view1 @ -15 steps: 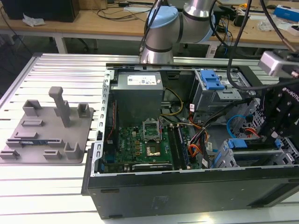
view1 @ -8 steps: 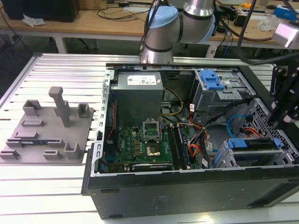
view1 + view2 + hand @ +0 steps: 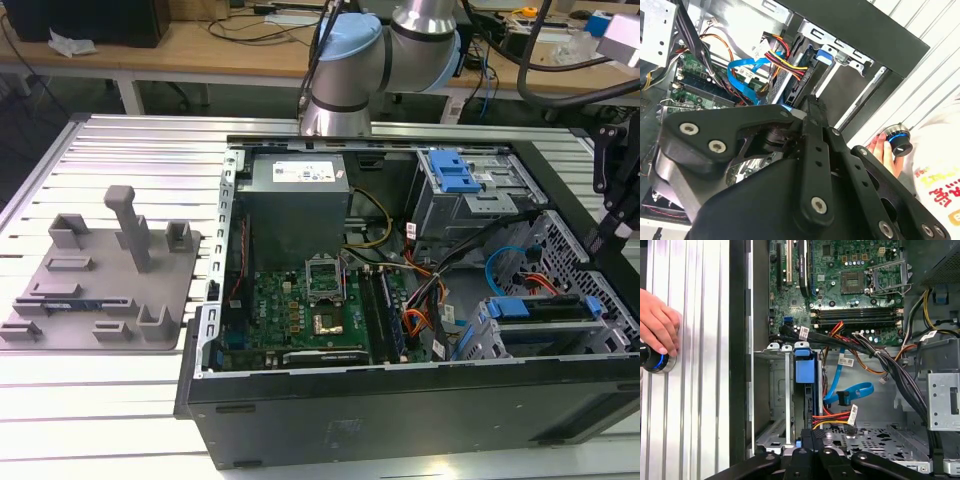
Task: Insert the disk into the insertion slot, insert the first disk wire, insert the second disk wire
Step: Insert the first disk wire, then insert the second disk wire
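Note:
The disk (image 3: pixel 545 308), in its blue carrier, sits inside the insertion slot (image 3: pixel 500 340), the grey drive cage at the case's front corner on the exterior view's right. Both wrist views show the blue carrier tab (image 3: pixel 805 369) (image 3: pixel 824 54) at the cage mouth. A red, yellow and black wire (image 3: pixel 832 421) (image 3: pixel 786 63) reaches the disk's near end. A blue flat wire (image 3: pixel 852 391) (image 3: pixel 740 75) lies loose beside it. My gripper (image 3: pixel 812 436) (image 3: pixel 811 105) (image 3: pixel 600 235) hovers above the case's front end, fingers shut together. I cannot tell whether anything is pinched between them.
A person's hand (image 3: pixel 657 322) (image 3: pixel 884 150) rests on a round blue-ringed button (image 3: pixel 652 362) on the slatted table beside the case. The motherboard (image 3: pixel 300 315), grey power supply (image 3: pixel 295 205) and a cage with a blue latch (image 3: pixel 455 175) crowd the case. A grey fixture (image 3: pixel 100 275) lies on the exterior view's left.

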{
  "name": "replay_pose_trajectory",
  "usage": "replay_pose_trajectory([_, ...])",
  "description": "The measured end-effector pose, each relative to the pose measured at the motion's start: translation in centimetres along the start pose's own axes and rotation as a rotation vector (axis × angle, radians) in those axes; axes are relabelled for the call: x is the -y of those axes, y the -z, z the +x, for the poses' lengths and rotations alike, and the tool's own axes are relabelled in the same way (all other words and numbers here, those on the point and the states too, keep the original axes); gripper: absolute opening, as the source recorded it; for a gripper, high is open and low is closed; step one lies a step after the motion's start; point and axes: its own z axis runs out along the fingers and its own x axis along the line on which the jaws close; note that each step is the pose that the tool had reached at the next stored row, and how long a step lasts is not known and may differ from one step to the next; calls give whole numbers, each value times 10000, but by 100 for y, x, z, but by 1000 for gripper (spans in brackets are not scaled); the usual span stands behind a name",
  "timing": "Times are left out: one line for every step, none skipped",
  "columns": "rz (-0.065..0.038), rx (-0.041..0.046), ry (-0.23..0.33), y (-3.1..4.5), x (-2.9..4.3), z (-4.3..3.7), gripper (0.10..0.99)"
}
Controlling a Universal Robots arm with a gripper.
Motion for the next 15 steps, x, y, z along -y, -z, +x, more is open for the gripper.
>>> replay_pose_trajectory([0, -2, 0, 1, 0, 0, 106])
replay_pose_trajectory([0, -2, 0, 0, 0, 0, 106])
replay_pose_trajectory([0, -3, 0, 0, 0, 0, 106])
replay_pose_trajectory([0, -5, 0, 0, 0, 0, 106])
replay_pose_trajectory([0, -6, 0, 0, 0, 0, 106])
replay_pose_trajectory([0, -7, 0, 0, 0, 0, 106])
replay_pose_trajectory([0, -9, -1, 0, 0, 0, 106])
replay_pose_trajectory([0, -10, -1, 0, 0, 0, 106])
replay_pose_trajectory([0, -14, -1, 0, 0, 0, 106])
replay_pose_trajectory([0, -15, -1, 0, 0, 0, 106])
replay_pose_trajectory([-3, -15, 2, 1, 5, -2, 106])
replay_pose_trajectory([-3, -20, 2, 5, 8, -24, 106])
replay_pose_trajectory([-5, -44, -2, 9, 9, -68, 106])
replay_pose_trajectory([-25, -158, -6, 18, 10, -124, 106])
replay_pose_trajectory([-48, -315, -13, 24, 10, -168, 106])
